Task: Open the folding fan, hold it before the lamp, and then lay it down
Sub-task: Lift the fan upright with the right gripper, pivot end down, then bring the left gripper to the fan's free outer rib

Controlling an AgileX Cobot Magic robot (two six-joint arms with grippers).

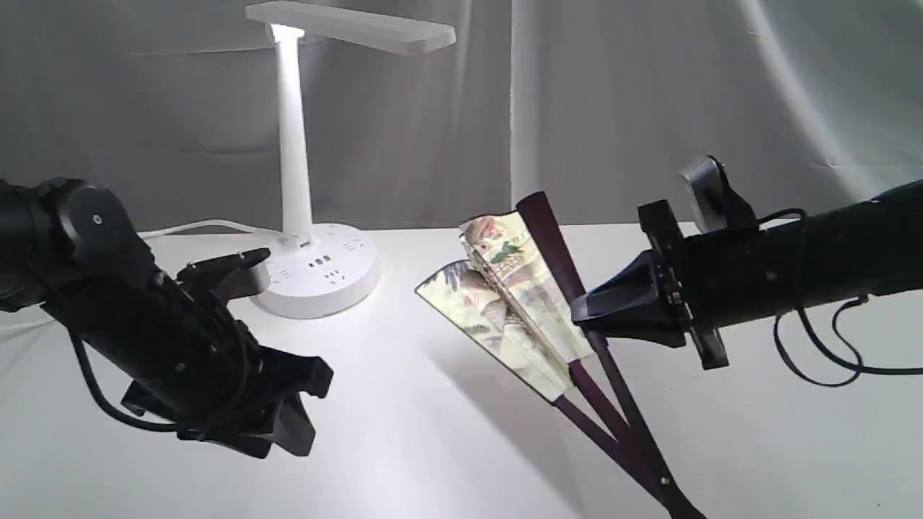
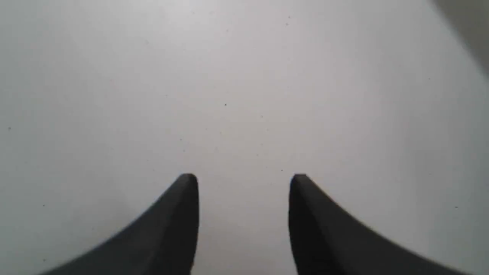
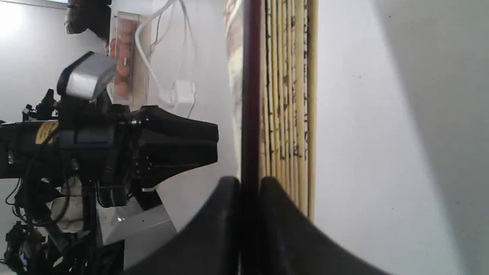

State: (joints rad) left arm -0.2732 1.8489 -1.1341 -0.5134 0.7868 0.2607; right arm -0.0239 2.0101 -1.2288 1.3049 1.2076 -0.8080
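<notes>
A: Well, how is the right gripper (image 3: 250,183) set?

B: Its jaws are closed on the maroon guard (image 1: 555,249) of the folding fan (image 1: 505,288), which is held tilted above the table (image 1: 404,447), with the pivot at 5 o'clock of the leaf. The left gripper (image 2: 244,178) is parted with nothing between its fingers. It is seen at 8 o'clock of the fan, well apart.

A: Which step is judged to be in hand?

B: Opening. Only a few pleats are spread, and the rest are bunched against the held guard. The outer rib (image 1: 585,427) would probably have to be taken by the left gripper and drawn away gently, since paper is easily torn. The lamp (image 1: 292,144), lit, is placed at 10 o'clock of the fan.

A: Are any containers seen?

B: One clear box (image 3: 135,57) is caught in the right wrist view, with round orange-brown items (image 3: 121,68) stacked inside. What they are cannot be told.
</notes>
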